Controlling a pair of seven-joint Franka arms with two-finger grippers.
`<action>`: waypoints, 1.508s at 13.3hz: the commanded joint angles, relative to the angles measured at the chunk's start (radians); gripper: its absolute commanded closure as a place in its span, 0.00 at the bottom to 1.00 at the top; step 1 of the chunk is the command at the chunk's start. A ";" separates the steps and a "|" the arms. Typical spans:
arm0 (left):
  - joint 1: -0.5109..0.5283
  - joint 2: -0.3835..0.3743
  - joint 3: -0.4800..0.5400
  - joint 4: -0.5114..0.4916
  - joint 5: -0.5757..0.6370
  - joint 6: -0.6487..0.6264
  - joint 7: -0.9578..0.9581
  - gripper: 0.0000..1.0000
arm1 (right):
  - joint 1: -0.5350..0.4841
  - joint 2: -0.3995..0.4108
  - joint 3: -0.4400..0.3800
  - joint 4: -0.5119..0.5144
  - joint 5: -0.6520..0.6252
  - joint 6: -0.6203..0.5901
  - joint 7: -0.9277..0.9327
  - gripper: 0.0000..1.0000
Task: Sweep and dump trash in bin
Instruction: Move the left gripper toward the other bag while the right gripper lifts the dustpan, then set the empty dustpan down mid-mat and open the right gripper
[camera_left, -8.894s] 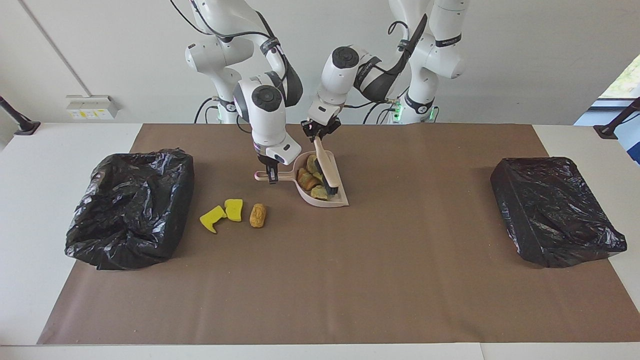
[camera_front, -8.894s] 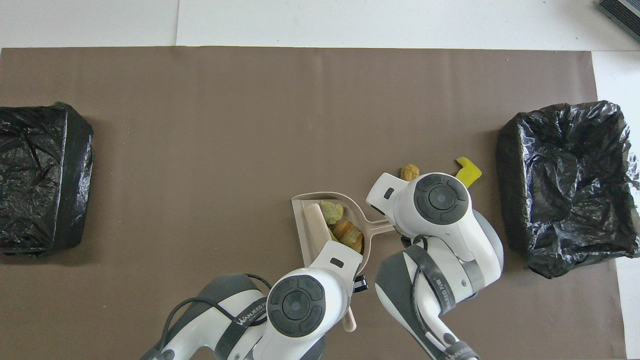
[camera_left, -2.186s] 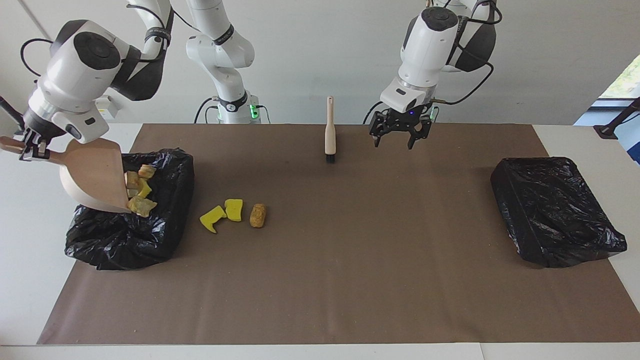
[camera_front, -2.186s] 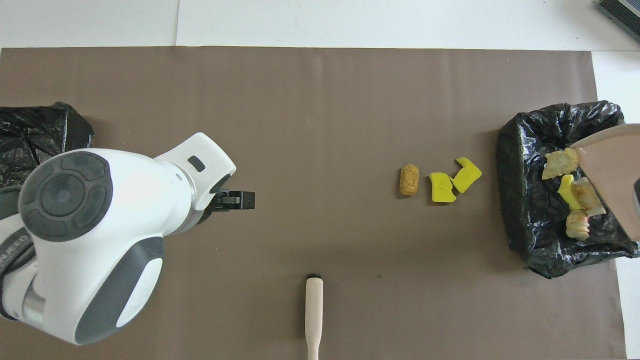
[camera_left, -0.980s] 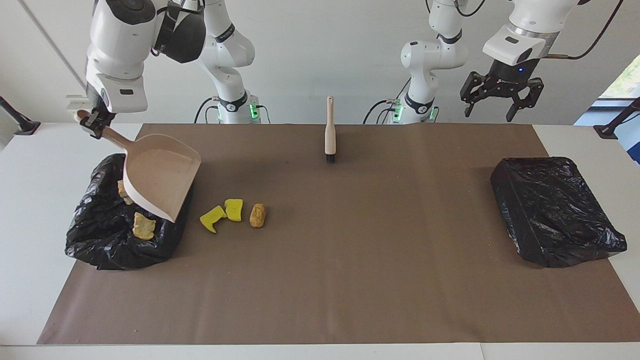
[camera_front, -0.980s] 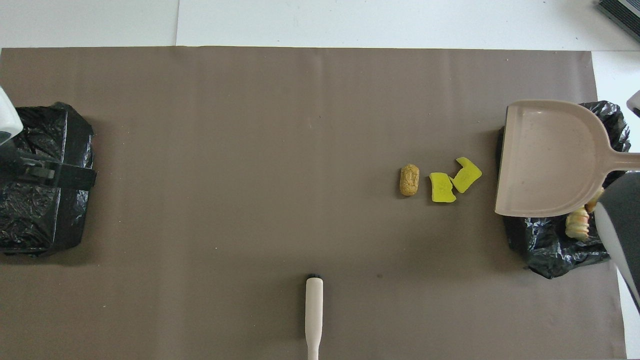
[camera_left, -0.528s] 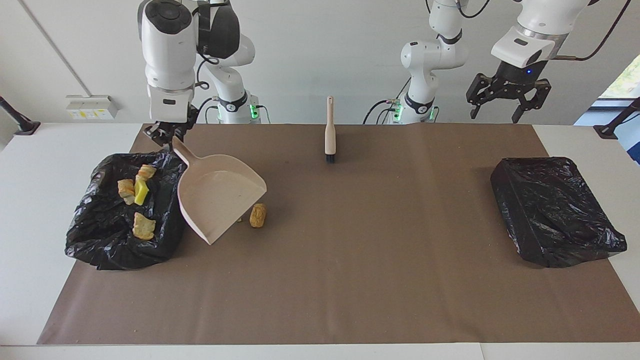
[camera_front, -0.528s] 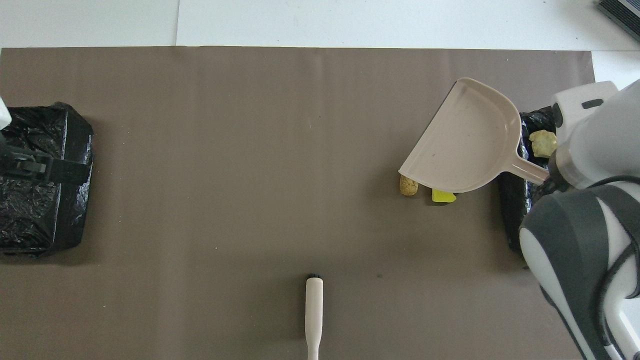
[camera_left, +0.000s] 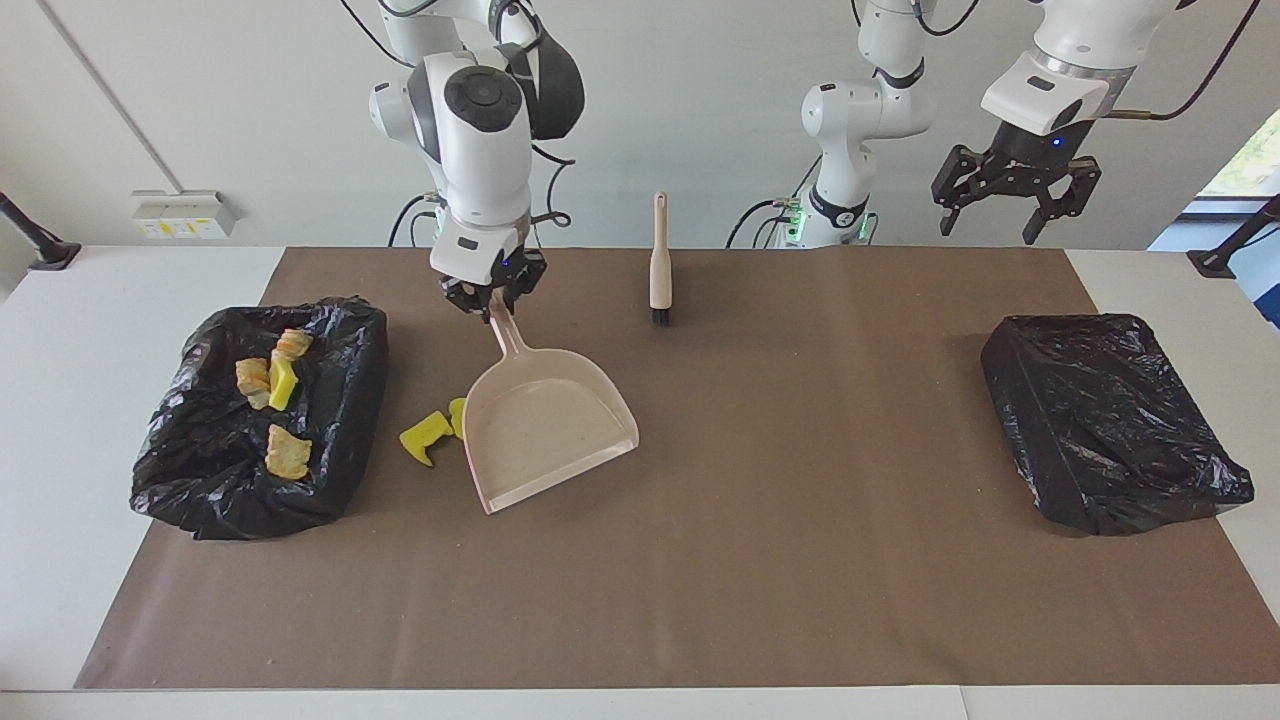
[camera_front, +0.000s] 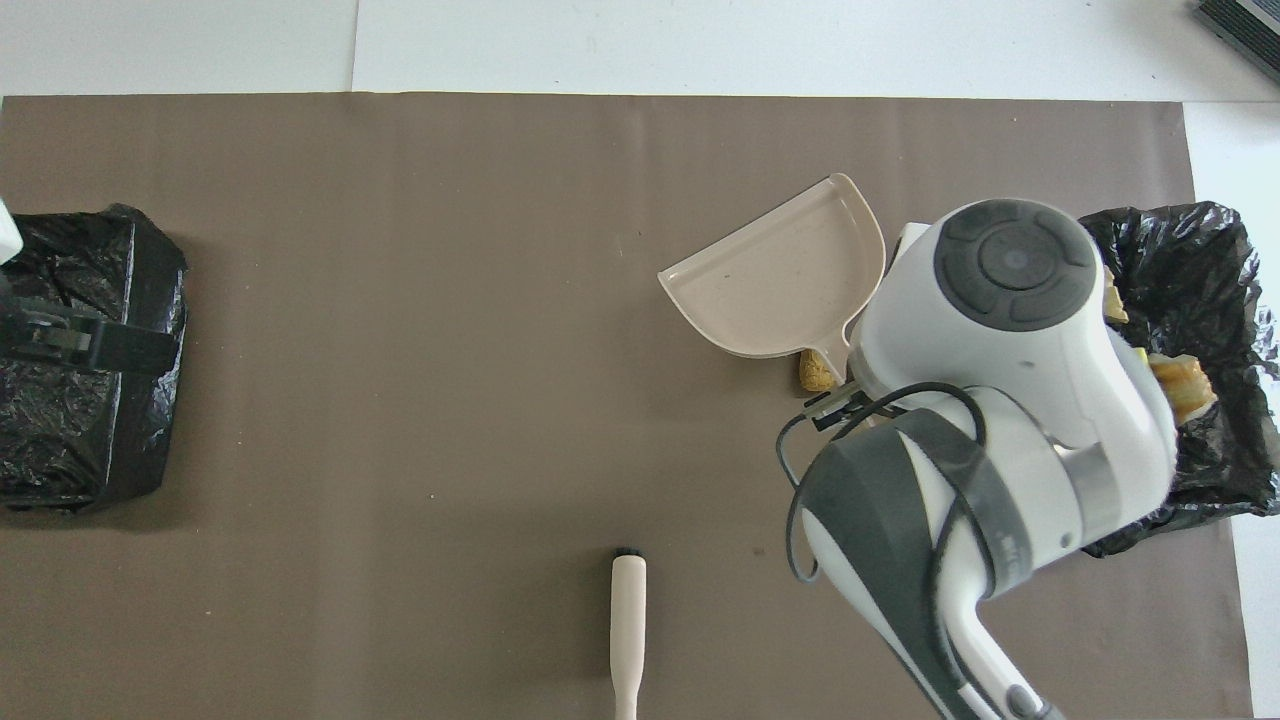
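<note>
My right gripper is shut on the handle of the pinkish dustpan, which hangs empty and tilted above the mat. It covers part of the loose trash beside the bin. Two yellow pieces show at its edge toward the bin. The tan lump shows only in the overhead view, under the pan's handle. The black bin at the right arm's end holds several chunks. My left gripper hangs open and empty, high over the left arm's end.
The beige-handled brush lies on the mat near the robots, at mid-table. A second black-bagged bin sits at the left arm's end. The brown mat covers most of the table.
The right arm has swung the empty dustpan away from the bin toward mid-table, so it now covers the tan lump in the facing view. The left gripper has risen and opened.
</note>
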 joint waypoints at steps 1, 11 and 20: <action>0.009 -0.018 -0.005 -0.014 0.009 -0.015 0.012 0.00 | 0.048 0.071 -0.002 0.019 0.074 0.079 0.192 1.00; 0.011 -0.019 -0.006 -0.009 0.009 -0.050 0.003 0.00 | 0.172 0.160 -0.002 0.025 0.124 0.264 0.555 1.00; -0.043 0.013 -0.015 -0.055 0.007 0.132 0.017 0.00 | 0.237 0.277 -0.002 0.020 0.130 0.422 0.647 1.00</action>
